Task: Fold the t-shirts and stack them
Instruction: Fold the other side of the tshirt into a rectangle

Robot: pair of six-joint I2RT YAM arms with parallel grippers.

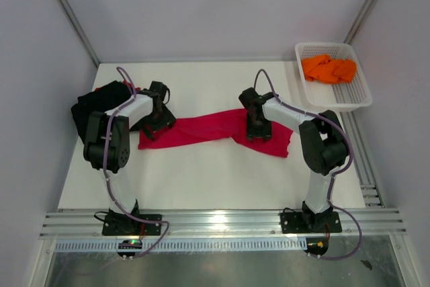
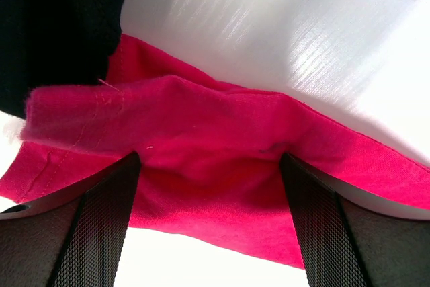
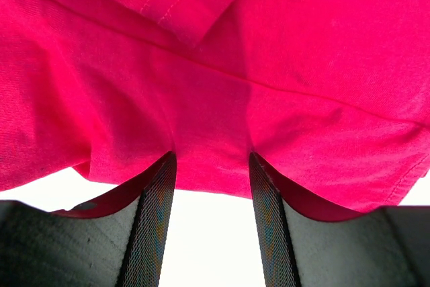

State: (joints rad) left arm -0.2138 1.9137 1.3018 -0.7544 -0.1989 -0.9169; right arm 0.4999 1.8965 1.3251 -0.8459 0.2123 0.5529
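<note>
- One white worktop (image 1: 201,179), grey walls (image 1: 215,5) around it, metal rail (image 1: 222,223) along the near edge.
- Count: two claws, one crimson t-shirt (image 1: 201,129), one black t-shirt (image 1: 91,109) with another red garment behind it, one orange t-shirt (image 1: 328,68), one basket (image 1: 356,95).
- Crimson t-shirt lies twisted across the middle. Left claw (image 1: 153,124) gapes wide around its left end, right claw (image 1: 258,131) sits roughly half open over the right end.
- Black t-shirt hangs over the far-left edge, orange one's in the basket far right. Bare worktop near the rail.

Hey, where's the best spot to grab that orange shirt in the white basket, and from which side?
Probably its bunched top fold, coming straight down from above: the orange shirt lies crumpled inside the basket, whose walls block a sideways approach.
</note>
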